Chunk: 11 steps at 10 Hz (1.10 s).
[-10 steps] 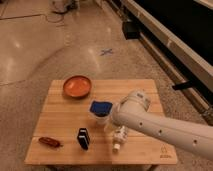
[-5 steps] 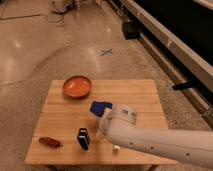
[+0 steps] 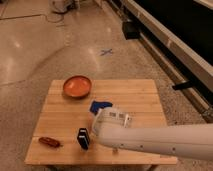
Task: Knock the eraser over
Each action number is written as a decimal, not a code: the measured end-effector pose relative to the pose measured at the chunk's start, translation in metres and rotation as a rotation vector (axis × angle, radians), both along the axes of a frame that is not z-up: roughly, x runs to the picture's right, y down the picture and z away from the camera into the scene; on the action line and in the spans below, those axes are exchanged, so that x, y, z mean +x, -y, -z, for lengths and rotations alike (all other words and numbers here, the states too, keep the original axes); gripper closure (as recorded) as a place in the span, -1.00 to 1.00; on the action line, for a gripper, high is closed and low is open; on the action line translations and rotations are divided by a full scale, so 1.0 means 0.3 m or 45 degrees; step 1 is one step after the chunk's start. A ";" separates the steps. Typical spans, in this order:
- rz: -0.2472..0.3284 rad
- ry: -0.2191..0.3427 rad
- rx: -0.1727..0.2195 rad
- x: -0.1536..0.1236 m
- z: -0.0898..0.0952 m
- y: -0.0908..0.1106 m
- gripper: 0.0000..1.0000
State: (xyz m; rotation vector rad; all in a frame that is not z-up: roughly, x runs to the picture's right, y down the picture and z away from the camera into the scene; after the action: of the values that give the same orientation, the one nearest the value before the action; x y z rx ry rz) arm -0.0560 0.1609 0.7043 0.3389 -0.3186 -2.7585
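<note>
The eraser [image 3: 83,138] is a small black block with a blue-grey strip. It stands upright near the front left of the wooden table [image 3: 140,97]. My white arm reaches in from the right across the table's front. Its gripper end [image 3: 98,129] is just to the right of the eraser, very close to it. I cannot tell whether they touch.
An orange bowl [image 3: 77,86] sits at the back left. A blue object [image 3: 99,105] lies mid-table, partly behind my arm. A red-brown elongated object [image 3: 50,142] lies at the front left. Around the table is polished floor with a blue cross mark [image 3: 106,51].
My arm has swung left and lower across the table's front, bringing its end next to the eraser. It now hides the white bottle. The eraser still stands.
</note>
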 end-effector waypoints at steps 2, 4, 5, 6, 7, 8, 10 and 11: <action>0.006 0.015 0.011 -0.040 -0.004 0.018 -0.60; 0.005 0.038 0.014 -0.085 0.001 0.030 -0.60; 0.003 0.046 0.013 -0.098 0.001 0.031 -0.60; -0.003 0.056 0.008 -0.112 -0.003 0.030 -0.60; -0.008 0.070 0.001 -0.131 -0.008 0.029 -0.60; -0.009 0.084 -0.004 -0.149 -0.011 0.028 -0.60; -0.004 0.122 -0.017 -0.193 -0.015 0.023 -0.60; -0.002 0.142 -0.021 -0.206 -0.014 0.024 -0.60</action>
State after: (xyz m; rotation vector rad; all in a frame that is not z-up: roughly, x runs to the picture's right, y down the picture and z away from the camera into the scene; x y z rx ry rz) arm -0.1179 0.1537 0.7087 0.4900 -0.3683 -2.7397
